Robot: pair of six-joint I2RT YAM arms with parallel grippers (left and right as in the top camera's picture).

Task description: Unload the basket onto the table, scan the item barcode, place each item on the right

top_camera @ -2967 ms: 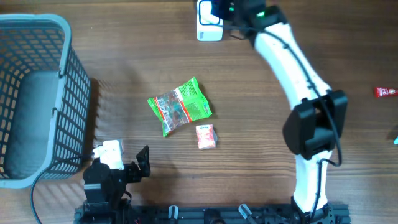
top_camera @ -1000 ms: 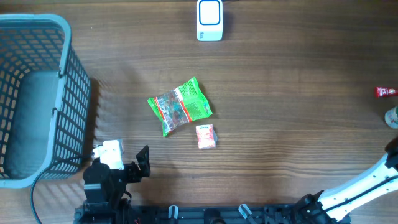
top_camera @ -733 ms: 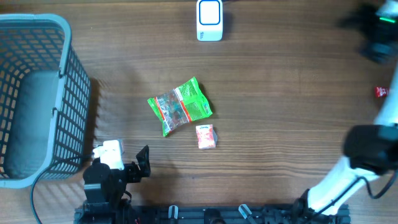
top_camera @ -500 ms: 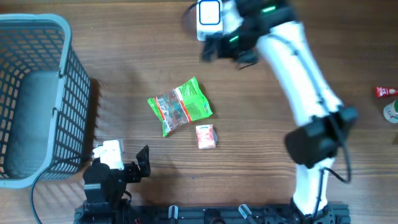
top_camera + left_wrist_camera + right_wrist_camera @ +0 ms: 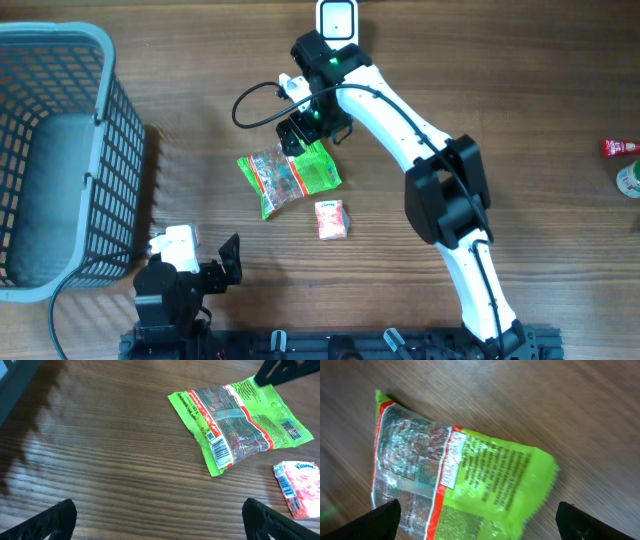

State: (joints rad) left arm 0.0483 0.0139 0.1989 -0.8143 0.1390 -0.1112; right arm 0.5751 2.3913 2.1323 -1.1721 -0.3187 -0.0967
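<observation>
A green snack bag (image 5: pixel 290 170) lies flat mid-table, its white barcode label (image 5: pixel 220 452) facing up. A small pink packet (image 5: pixel 331 219) sits just right of and below it. The white barcode scanner (image 5: pixel 337 30) stands at the far edge. My right gripper (image 5: pixel 312 135) hovers open over the bag's far end; in the right wrist view the bag (image 5: pixel 460 470) fills the space between and under the spread right gripper (image 5: pixel 480 527). My left gripper (image 5: pixel 222 265) rests open near the front left, empty, with the bag (image 5: pixel 240 425) and pink packet (image 5: pixel 297 487) ahead of the left gripper (image 5: pixel 160 525).
A grey-blue wire basket (image 5: pixel 60 150) stands at the left edge. A red tube (image 5: pixel 618 148) and a white-green item (image 5: pixel 630 185) lie at the far right edge. The right arm (image 5: pixel 420 130) reaches across the middle of the table.
The right arm has swung from the right edge across the table and now hangs over the green bag's far end. The left arm, bag and packet have not moved.
</observation>
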